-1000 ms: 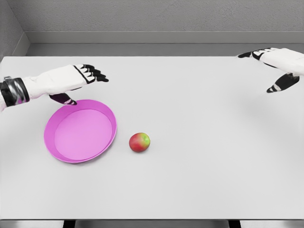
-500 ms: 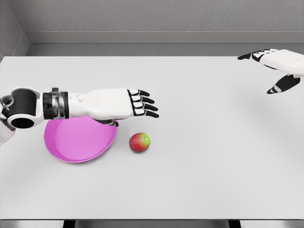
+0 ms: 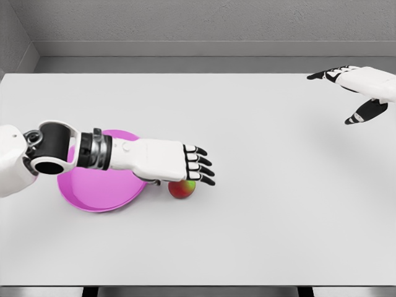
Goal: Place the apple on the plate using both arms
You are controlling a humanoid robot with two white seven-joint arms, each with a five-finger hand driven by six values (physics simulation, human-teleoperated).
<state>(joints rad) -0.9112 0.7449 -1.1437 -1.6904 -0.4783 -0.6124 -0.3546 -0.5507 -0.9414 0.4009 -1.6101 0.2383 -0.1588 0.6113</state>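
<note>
Broadly, spans nearly the whole frame: white table (image 3: 260,235), bare but for the few things at left of centre. Next in size, left arm (image 3: 93,151), reaching in from the left edge across the middle-left of the frame and passing over the magenta plate (image 3: 93,189), which lies flat at lower left of centre with its middle partly hidden under the forearm. Then left hand (image 3: 170,162), palm down, fingers (image 3: 201,166) stretched out straight and slightly spread, gripping nothing; hangs directly above the apple, thumb tucked underneath and hard to make out. Smaller, at the upper right corner: right hand (image 3: 362,83), held well apart from everything, fingers loosely apart and empty, thumb drooping below. Smallest: red-green apple (image 3: 182,189), on the table just beside the plate's right rim, only its lower half peeking out beneath the left palm; cannot tell whether the palm touches its top.

Looks like the reach-to-grasp step, with the apple not yet lifted and the plate holding nothing. Calls next for lowering and curling the left fingers around the fruit, likely a top grasp, then a short carry leftward over the rim and a release. Needs care against nudging so round a thing into a roll. Calls also for bringing the right hand in, given the two-arm wording.
</note>
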